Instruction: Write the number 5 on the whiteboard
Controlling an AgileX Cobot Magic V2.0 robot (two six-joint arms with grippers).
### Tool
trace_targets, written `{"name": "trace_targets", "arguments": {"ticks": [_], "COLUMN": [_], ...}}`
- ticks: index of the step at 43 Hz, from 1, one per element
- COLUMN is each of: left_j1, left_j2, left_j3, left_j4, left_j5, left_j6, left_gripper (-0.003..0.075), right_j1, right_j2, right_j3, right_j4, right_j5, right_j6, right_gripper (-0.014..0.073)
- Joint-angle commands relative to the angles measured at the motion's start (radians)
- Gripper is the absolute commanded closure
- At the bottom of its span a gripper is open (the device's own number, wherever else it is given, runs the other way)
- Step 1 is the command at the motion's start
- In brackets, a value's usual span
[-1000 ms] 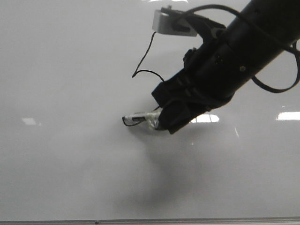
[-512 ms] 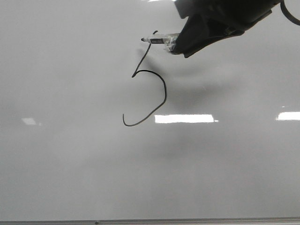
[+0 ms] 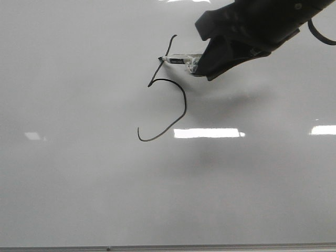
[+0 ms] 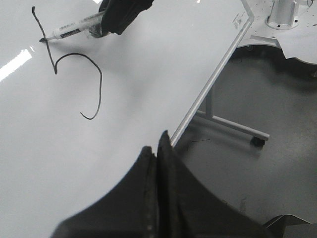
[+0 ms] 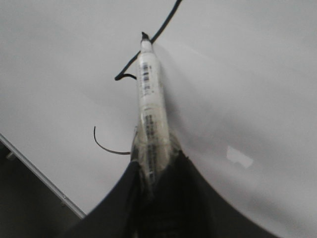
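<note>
The whiteboard [image 3: 79, 184] fills the front view. On it is the number 5 [image 3: 185, 102], drawn in thin black: a slanted stem and a round open belly. My right gripper [image 3: 197, 63] is shut on a white marker [image 3: 178, 60]. The marker's black tip is just left of the stem about halfway along. In the right wrist view the marker [image 5: 148, 99] sticks out from the shut gripper [image 5: 153, 168] towards the stroke [image 5: 166, 22]. My left gripper [image 4: 158, 144] is shut and empty, hovering over the board's edge. That view also shows the 5 [image 4: 101, 84] and the marker [image 4: 74, 30].
The board's thin frame runs along the near side [image 3: 157, 248] and along its side edge [image 4: 213, 79]. Bright light reflections [image 3: 209, 133] lie on the board. Beside the board are grey floor, a stand leg with a caster [image 4: 255, 140] and a white base [image 4: 282, 15].
One second ago the marker tip was at the tail of the belly. It then moved to the top of the stem and has now come down a little to just left of mid-stem.
</note>
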Motion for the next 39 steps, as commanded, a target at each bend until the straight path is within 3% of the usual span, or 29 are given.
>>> {"name": "trace_targets", "arguments": {"ticks": [1, 13, 21, 26, 30, 35, 39], "left_j1": [0.003, 0.003, 0.003, 0.003, 0.003, 0.003, 0.003], "left_j2": [0.0, 0.0, 0.0, 0.006, 0.045, 0.144, 0.239], "left_j3": [-0.028, -0.028, -0.028, -0.055, -0.13, -0.268, -0.365], "left_j4": [-0.024, -0.024, -0.027, -0.015, 0.052, 0.08, 0.08], "left_j5": [-0.07, -0.07, -0.07, -0.036, 0.076, 0.22, 0.293], "left_j6": [-0.011, -0.011, -0.011, -0.011, -0.006, 0.056, 0.109], "left_gripper": [0.0741, 0.0741, 0.0741, 0.074, 0.0727, 0.0606, 0.0426], "right_j1": [-0.055, -0.149, -0.085, -0.02, 0.045, 0.116, 0.177], "right_j2": [-0.026, -0.098, -0.209, -0.288, -0.332, -0.359, -0.372], "right_j3": [-0.03, 0.02, 0.02, 0.02, 0.02, 0.02, 0.02], "right_j4": [0.014, 0.003, -0.058, -0.189, -0.305, -0.378, -0.389], "right_j5": [-0.041, 0.03, 0.131, 0.184, 0.25, 0.318, 0.347], "right_j6": [0.013, 0.0, -0.04, -0.054, -0.054, -0.054, -0.054], "right_gripper": [0.0652, 0.0652, 0.0652, 0.0652, 0.0652, 0.0652, 0.0652]}}
